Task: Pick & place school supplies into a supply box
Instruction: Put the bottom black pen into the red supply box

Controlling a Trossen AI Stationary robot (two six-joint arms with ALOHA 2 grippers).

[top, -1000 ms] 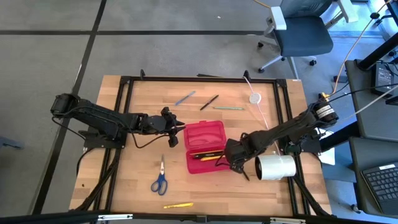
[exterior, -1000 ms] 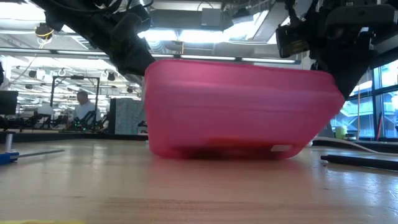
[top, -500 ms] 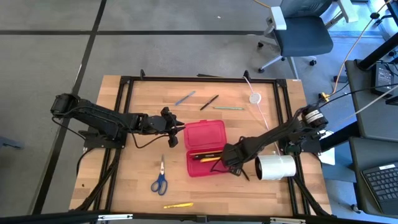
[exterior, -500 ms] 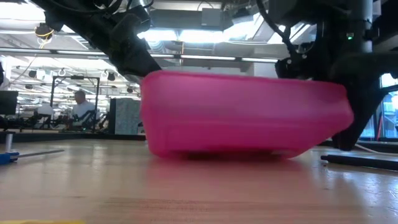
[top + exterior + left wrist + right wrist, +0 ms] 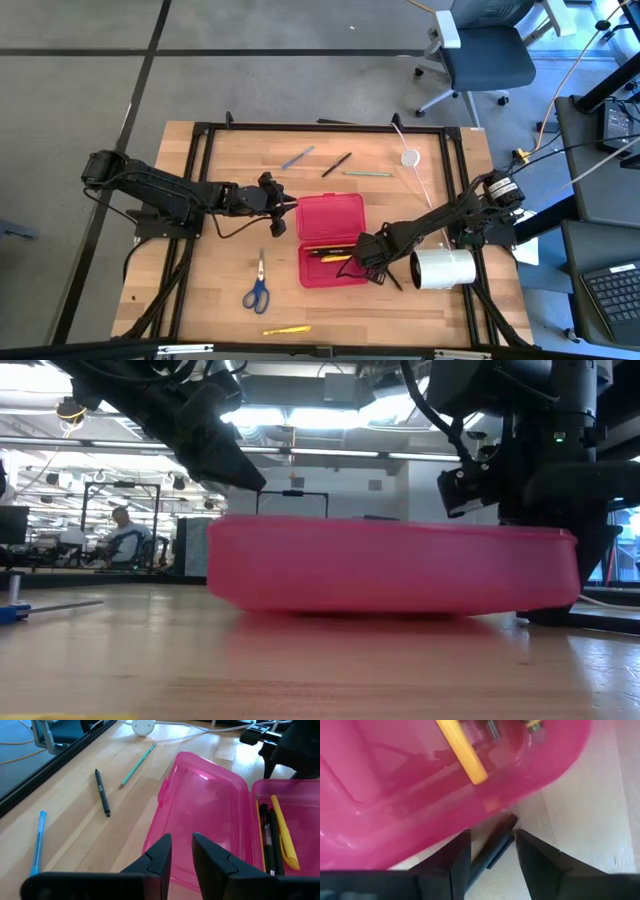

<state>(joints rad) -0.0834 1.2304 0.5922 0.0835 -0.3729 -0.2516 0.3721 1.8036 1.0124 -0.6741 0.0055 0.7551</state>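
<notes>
- Translucent red plastic pencil case (image 5: 331, 239), rounded corners, lies open at table centre holding one yellow and two dark pens.
- Left gripper (image 5: 181, 851): jaws narrowly apart, empty, at the lid.
- Right gripper (image 5: 491, 851): jaws apart, straddling a black pen (image 5: 492, 845).
- Blue-handled scissors (image 5: 257, 285): one.

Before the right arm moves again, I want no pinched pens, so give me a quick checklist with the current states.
1. Red translucent plastic pencil case lying open on the wooden table: ok.
2. Yellow pencil and black pens inside the tray: ok.
3. Right gripper open, holding nothing: ok.
4. Thin black pen on the table between the right gripper's fingers, beside the case: ok.
5. Left gripper at the lid's edge, clear of the tray: ok.
6. Whether the left gripper touches the lid: cannot tell.
</notes>
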